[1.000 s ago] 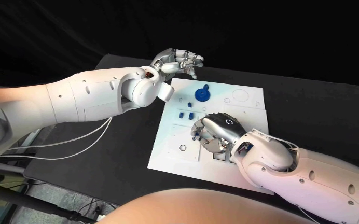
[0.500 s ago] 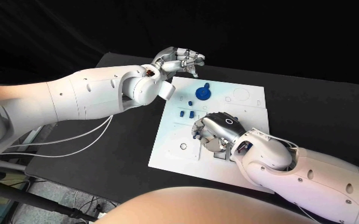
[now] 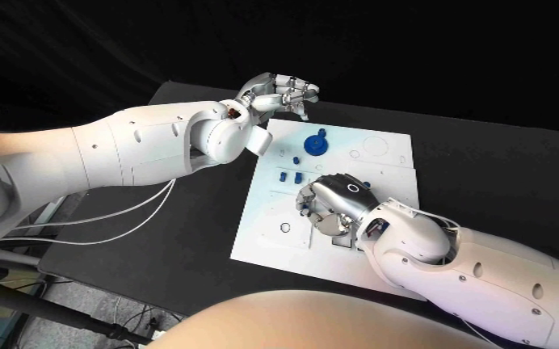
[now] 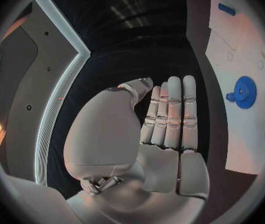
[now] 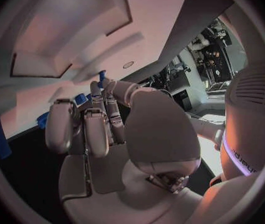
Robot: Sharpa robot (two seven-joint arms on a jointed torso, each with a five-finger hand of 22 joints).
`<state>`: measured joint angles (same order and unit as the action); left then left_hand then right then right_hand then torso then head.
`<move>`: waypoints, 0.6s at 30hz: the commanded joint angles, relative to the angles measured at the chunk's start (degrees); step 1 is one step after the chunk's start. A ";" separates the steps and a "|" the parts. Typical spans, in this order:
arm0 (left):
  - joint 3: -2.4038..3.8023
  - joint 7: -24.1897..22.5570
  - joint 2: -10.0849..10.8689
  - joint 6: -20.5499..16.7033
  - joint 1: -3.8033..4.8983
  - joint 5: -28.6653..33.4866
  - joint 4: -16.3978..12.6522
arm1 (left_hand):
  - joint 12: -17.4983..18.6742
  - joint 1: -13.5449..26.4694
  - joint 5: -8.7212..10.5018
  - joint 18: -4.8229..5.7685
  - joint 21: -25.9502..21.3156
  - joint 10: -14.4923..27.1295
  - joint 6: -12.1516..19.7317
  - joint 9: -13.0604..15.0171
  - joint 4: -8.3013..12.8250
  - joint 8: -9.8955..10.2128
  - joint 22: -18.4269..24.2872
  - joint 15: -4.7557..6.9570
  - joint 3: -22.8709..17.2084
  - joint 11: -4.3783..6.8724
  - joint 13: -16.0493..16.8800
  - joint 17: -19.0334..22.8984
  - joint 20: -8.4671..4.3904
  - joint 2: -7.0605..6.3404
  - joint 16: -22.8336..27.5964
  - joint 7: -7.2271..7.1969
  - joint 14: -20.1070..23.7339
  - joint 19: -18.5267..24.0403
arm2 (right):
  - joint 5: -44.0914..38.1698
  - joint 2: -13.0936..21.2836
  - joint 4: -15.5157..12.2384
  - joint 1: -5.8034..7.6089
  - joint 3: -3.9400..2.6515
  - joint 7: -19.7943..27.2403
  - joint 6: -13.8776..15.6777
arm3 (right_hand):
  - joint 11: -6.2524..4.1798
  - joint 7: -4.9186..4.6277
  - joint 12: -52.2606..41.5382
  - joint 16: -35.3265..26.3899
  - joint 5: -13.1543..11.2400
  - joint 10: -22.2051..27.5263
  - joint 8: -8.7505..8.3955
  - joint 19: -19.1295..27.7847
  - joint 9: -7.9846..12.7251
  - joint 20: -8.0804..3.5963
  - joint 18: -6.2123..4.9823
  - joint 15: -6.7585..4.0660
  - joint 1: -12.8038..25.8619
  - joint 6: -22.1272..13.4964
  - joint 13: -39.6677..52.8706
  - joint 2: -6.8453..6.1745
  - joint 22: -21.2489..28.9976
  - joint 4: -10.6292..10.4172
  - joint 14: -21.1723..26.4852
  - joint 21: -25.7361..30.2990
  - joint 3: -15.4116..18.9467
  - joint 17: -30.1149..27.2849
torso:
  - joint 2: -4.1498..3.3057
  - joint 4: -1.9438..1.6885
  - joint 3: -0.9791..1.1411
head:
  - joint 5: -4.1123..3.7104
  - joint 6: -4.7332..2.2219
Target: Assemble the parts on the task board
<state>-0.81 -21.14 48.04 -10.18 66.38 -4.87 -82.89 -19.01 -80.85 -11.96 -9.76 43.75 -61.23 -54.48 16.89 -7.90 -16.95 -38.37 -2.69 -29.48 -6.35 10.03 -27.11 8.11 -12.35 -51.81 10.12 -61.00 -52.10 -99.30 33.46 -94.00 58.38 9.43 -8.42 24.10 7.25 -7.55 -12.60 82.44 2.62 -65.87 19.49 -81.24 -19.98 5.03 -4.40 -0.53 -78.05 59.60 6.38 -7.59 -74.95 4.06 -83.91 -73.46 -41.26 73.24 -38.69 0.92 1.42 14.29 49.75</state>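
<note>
Round toothed blue gear [image 3: 314,145] on flat white task board [image 3: 274,240].

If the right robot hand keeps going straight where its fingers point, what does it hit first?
Probably the small blue parts on the task board, just ahead of the right robot hand; its fingers curl down toward them. The blue gear lies further on. Depth is unclear.
</note>
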 commanded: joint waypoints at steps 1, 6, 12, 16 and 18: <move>0.06 -0.04 -0.10 1.27 0.07 0.33 -0.14 | 0.19 0.13 -0.08 -0.52 -0.27 0.30 0.31 -0.03 -0.11 0.29 0.06 0.02 0.28 -0.18 -0.05 0.01 0.15 0.15 0.32 0.21 0.38 0.22 | -1.08 -0.22 0.18 -0.36 0.38 0.04 -3.05 | -3.25 -0.53 0.33 0.02 0.21 -2.99 -0.30 0.67 -0.07 0.12 0.30 -0.05 0.38 -0.31 1.92 0.36 -6.36 2.29 -2.76 0.63 -1.69 -0.20 | 0.02 0.00 0.00 | -0.07 0.05; 0.06 0.03 -0.07 1.35 0.07 0.33 -0.16 | 0.19 0.13 -0.08 -0.52 -0.27 0.30 0.31 -0.03 -0.11 0.29 0.06 0.02 0.28 -0.18 -0.05 0.01 0.15 0.15 0.32 0.21 0.38 0.22 | -1.07 -0.15 0.13 -0.38 0.43 0.47 -2.90 | -2.95 -0.84 1.15 -0.21 1.19 -2.08 -0.41 1.22 -0.24 0.51 0.11 0.28 1.92 -0.78 2.13 -0.03 -6.05 2.46 -2.64 1.53 0.21 -0.68 | 0.01 0.02 0.01 | -0.04 0.06; 0.06 0.14 -0.03 1.42 0.07 0.33 -0.16 | 0.19 0.13 -0.08 -0.52 -0.27 0.30 0.31 -0.03 -0.11 0.29 0.06 0.02 0.28 -0.18 -0.05 0.01 0.15 0.15 0.32 0.21 0.38 0.22 | -0.99 0.05 -0.12 -0.39 0.47 1.03 -2.11 | -2.73 -0.97 1.81 -0.26 1.59 -1.41 -0.50 1.35 -0.34 0.73 0.07 0.49 2.61 -1.12 2.09 -0.25 -5.97 2.52 -2.60 1.80 1.35 -0.81 | 0.02 0.06 0.03 | 0.01 0.09; 0.05 0.22 -0.02 1.48 0.07 0.33 -0.16 | 0.19 0.13 -0.08 -0.52 -0.27 0.30 0.31 -0.03 -0.11 0.29 0.06 0.02 0.28 -0.18 -0.05 0.01 0.15 0.15 0.32 0.21 0.38 0.22 | -0.96 0.26 -0.38 -0.40 0.48 1.19 -1.59 | -2.60 -1.04 2.24 -0.28 1.70 -1.00 -0.59 1.47 -0.37 0.84 0.02 0.59 2.85 -1.36 2.05 -0.41 -5.87 2.66 -2.58 2.07 1.91 -0.89 | 0.01 0.07 0.06 | -0.01 0.07; 0.05 0.29 0.00 1.53 0.07 0.33 -0.16 | 0.19 0.13 -0.08 -0.52 -0.27 0.30 0.31 -0.03 -0.11 0.29 0.06 0.02 0.28 -0.18 -0.05 0.01 0.15 0.15 0.32 0.21 0.38 0.22 | -0.95 0.37 -0.50 -0.41 0.49 1.17 -1.27 | -2.55 -1.07 2.37 -0.29 1.72 -0.87 -0.63 1.49 -0.38 0.88 0.01 0.63 2.93 -1.44 2.03 -0.44 -5.85 2.68 -2.58 2.12 2.05 -0.90 | 0.01 0.05 0.07 | -0.03 0.07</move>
<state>-0.81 -20.76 48.09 -9.78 66.38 -4.86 -82.92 -19.01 -80.85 -11.96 -9.76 43.75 -61.23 -54.48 16.89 -7.90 -16.95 -38.38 -2.68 -29.48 -6.35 10.03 -27.11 8.10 -12.35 -51.81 10.13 -61.00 -52.11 -99.74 33.78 -94.34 58.21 9.71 -7.88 23.84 6.53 -8.60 -10.49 82.44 4.11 -65.15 19.04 -80.10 -20.31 5.75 -4.41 -0.31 -75.67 58.54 8.11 -8.15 -74.93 6.79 -84.12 -71.50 -39.41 72.36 -38.67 0.97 1.45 14.28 49.84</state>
